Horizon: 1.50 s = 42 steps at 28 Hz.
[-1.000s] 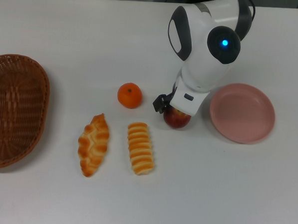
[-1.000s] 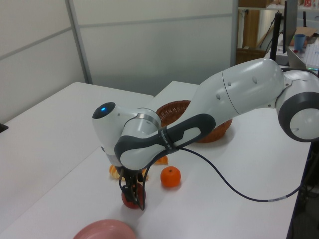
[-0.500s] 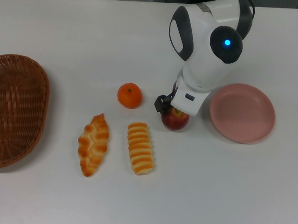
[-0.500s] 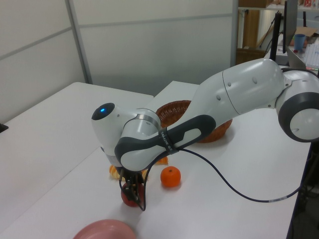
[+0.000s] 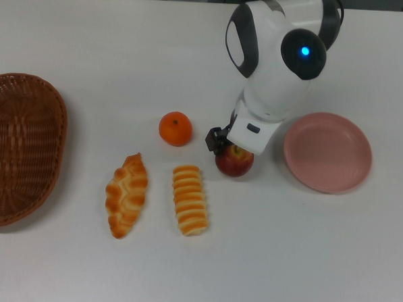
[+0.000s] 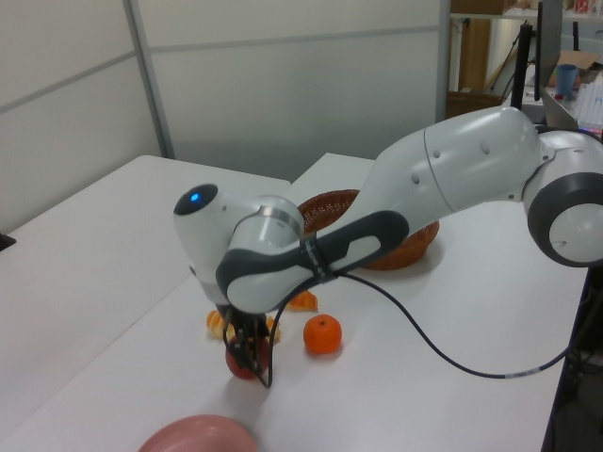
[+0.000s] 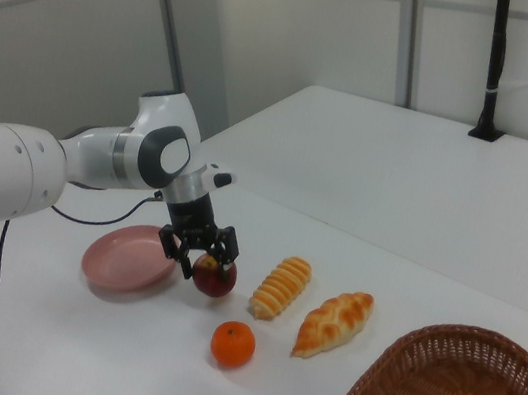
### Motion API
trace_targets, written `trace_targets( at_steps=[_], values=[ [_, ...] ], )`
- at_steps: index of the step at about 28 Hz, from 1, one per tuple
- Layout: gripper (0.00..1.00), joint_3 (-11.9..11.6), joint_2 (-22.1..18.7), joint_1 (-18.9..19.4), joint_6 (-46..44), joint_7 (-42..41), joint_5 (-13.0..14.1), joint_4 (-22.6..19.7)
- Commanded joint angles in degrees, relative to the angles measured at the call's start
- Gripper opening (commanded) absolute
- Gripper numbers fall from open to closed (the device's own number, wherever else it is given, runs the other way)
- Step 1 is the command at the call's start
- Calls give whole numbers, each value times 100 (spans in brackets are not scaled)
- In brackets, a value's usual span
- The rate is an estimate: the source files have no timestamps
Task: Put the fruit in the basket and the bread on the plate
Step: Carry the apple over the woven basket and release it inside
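Between the fingers of the gripper [image 7: 205, 258] sits the apple [image 7: 214, 276], gripped. Mandarin [image 5: 175, 128] and both pastries [image 5: 126, 195] lie beside them on the table. Basket [image 5: 19, 148] and plate [image 5: 328, 151] hold nothing; no placement is complete.

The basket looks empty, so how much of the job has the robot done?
Nothing is put away yet: the basket and the plate hold nothing. In hand: the gripper is closed on the apple. Left: the apple and the mandarin must reach the basket, and the braided pastry and ridged roll must go on the plate.
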Motion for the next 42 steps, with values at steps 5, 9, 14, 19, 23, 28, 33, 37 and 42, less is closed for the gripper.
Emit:
trace_targets(
  at_steps=[5, 9, 14, 19, 23, 28, 33, 37, 42],
  values=[
    [0, -84, -458, -619, 73, 66, 359, 95],
    [0, -93, -546, -1295, 99, 84, 508, 252],
    [0, -102, -616, -1841, 99, 93, 483, 367],
    [0, -523, -686, -2228, 161, 31, 482, 376],
    [0, -989, -643, -2466, 459, -65, 482, 350],
    [0, -1244, -450, -2712, 512, -224, 421, 306],
    [0, -1262, -169, -2941, 530, -233, -18, 174],
    [0, -1262, 95, -2994, 530, -233, -203, 174],
    [7, -1253, 157, -2994, 521, -373, -203, 69]
  ],
)
